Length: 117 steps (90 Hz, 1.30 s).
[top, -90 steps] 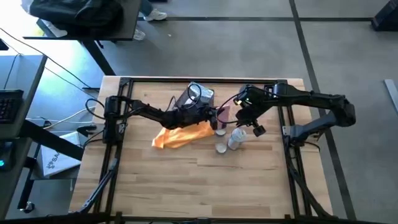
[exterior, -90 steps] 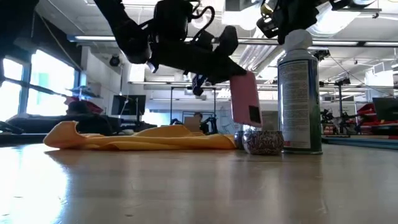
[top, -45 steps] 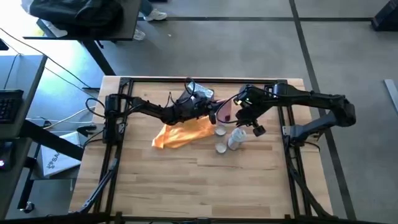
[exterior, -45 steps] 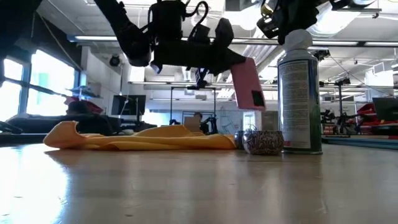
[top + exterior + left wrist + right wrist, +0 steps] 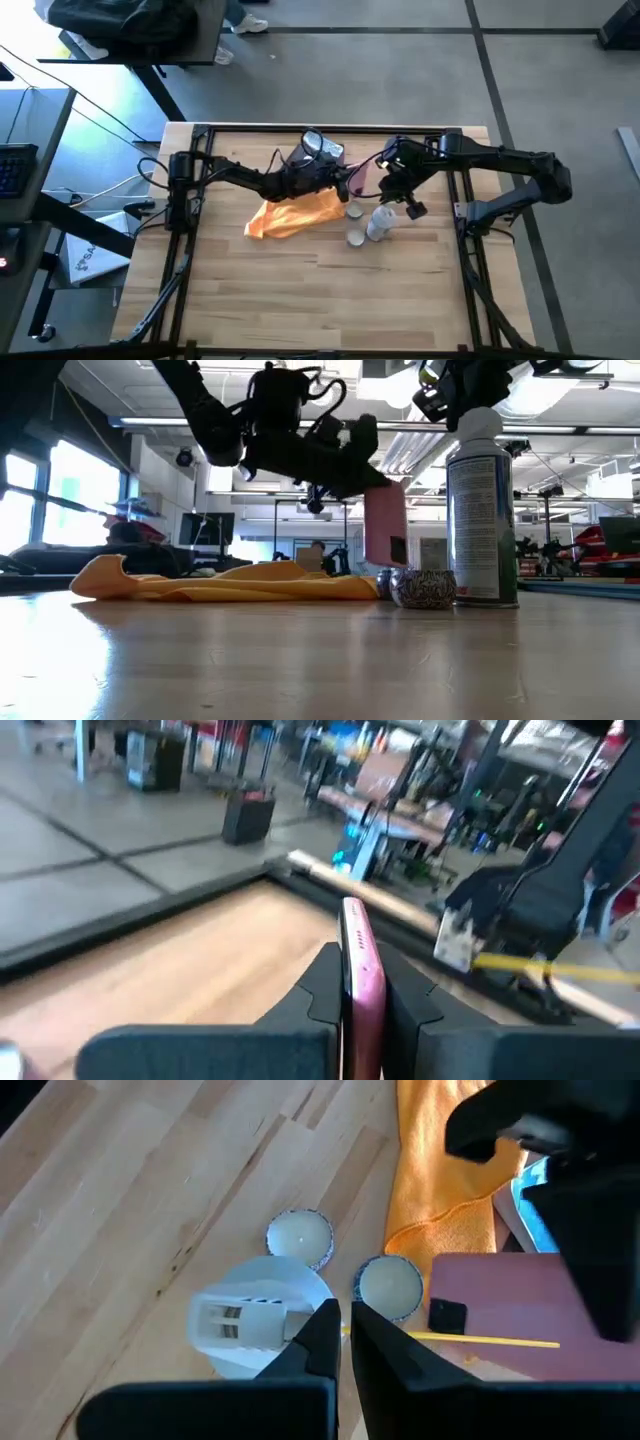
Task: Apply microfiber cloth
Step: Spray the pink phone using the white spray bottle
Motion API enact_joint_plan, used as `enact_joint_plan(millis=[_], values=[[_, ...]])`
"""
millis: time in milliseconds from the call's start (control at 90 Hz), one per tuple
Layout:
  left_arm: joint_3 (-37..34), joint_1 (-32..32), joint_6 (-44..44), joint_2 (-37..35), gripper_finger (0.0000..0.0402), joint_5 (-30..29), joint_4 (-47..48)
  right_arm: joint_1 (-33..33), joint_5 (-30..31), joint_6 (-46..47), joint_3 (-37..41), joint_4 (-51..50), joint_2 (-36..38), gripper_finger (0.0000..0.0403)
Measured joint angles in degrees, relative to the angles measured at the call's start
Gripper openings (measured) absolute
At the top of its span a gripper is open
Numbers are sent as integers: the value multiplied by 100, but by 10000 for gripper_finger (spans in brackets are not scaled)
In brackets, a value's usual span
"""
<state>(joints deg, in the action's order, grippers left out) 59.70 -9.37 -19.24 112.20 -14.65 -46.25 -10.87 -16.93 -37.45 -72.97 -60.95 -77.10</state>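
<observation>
The microfiber cloth (image 5: 292,216) lies crumpled flat on the tabletop (image 5: 260,290), a little to the 10 o'clock side of its middle. The left gripper (image 5: 352,183) hangs above the cloth's 2 o'clock corner, its jaws pinching a pink phone-like slab (image 5: 385,523) that stands on edge in the air, clear of the wood. At the cloth's 3 o'clock side stand two small round tins (image 5: 298,1237) and a white-capped spray can (image 5: 482,510), close together. The right gripper (image 5: 341,1330) hovers just over the can's cap, jaws pressed nearly together and holding nothing. A grey-blue packet (image 5: 318,152) lies at 12 o'clock from the cloth
</observation>
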Motion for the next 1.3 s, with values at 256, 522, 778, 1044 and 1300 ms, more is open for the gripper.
enact_joint_plan(millis=[256, 522, 778, 1044, 1300], values=[[96, -48, 1134, 0, 6, 539, -52, 0, 0, -2, 0, 43, 0, 0], [216, -44, 4562, 0, 6, 181, -33, 9, 133, 34, -252, -2, -18, 0], [216, -14, 8333, 0, 6, 215, 296, 61, 348, 144, -861, -386, -15, 0], [233, -83, 12252, 0, 14, 44, 562, 59, 343, 146, -675, -481, -26, 0], [277, -151, 14967, 89, 11, -103, 240, 39, 309, 116, -474, -345, -52, 0]])
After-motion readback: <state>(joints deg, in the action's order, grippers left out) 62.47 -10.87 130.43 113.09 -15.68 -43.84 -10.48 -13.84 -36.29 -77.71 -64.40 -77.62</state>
